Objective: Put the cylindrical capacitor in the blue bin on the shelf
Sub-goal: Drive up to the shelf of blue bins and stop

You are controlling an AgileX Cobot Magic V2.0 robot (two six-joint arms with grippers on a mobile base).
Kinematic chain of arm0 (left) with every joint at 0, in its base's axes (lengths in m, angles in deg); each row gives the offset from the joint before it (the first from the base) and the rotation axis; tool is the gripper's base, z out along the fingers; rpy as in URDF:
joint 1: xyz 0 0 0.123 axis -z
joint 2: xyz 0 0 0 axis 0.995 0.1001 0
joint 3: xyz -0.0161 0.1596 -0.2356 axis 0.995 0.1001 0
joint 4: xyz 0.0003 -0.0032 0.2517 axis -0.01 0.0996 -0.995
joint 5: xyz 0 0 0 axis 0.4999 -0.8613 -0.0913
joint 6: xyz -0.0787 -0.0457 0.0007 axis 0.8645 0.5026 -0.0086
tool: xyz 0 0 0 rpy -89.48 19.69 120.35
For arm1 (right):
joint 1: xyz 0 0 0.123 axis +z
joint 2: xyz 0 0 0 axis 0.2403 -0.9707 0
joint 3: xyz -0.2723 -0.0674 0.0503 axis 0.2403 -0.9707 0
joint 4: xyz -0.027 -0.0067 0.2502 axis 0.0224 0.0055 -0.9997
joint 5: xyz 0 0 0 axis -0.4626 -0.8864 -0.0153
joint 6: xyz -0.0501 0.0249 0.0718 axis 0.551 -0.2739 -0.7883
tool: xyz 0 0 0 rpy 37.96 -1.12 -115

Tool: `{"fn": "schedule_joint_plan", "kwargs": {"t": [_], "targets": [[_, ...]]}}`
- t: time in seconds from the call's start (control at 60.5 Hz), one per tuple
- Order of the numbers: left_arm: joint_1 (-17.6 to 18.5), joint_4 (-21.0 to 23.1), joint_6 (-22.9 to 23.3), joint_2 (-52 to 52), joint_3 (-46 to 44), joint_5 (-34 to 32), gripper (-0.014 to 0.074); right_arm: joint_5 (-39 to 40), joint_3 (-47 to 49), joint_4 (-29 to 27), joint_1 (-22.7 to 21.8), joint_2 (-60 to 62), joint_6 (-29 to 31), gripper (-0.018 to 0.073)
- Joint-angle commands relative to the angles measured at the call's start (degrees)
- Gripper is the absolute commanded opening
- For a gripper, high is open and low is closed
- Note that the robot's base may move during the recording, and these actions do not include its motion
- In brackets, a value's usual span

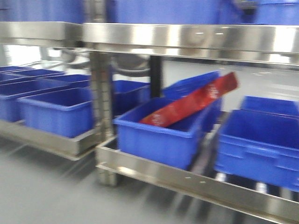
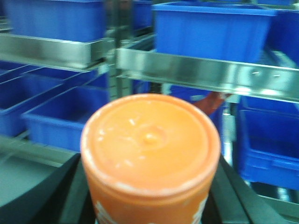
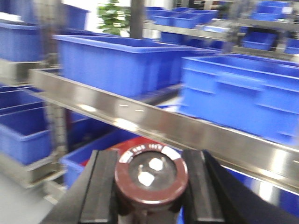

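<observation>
In the right wrist view my right gripper [image 3: 151, 181] is shut on the cylindrical capacitor [image 3: 151, 173], a dark red-brown can with two pale terminals on its top, black fingers [image 3: 100, 186] pressing both sides. It hangs in front of the shelf's shiny steel rail [image 3: 140, 114]. Below that rail sits a blue bin [image 3: 88, 156]. My left gripper [image 2: 149, 191] is shut on an orange lidded jar [image 2: 150, 140], facing the shelf rail [image 2: 201, 70]. In the front view the nearest blue bin [image 1: 159, 135] stands on the lower tier of the shelf [image 1: 187, 37]. Neither gripper shows there.
A red packet [image 1: 196, 100] leans out of the nearest blue bin. Several more blue bins [image 1: 261, 144] fill both tiers. A steel upright post [image 1: 100, 93] divides two shelf sections. Grey floor [image 1: 46, 186] lies in front. All views are blurred.
</observation>
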Motion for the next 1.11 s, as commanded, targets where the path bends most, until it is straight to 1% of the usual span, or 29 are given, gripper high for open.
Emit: {"fn": "schedule_joint_plan", "kwargs": {"t": [0.0,1.091], "targets": [[0.3,0.1,0.0,-0.3,-0.2,-1.2,-0.0111,1.6,-0.1,0.2,0.0,0.1,0.3,-0.0072],[0.3,0.1,0.0,-0.3,-0.2,-1.2,-0.0111,1.6,-0.1,0.2,0.0,0.1,0.3,-0.0072]]}}
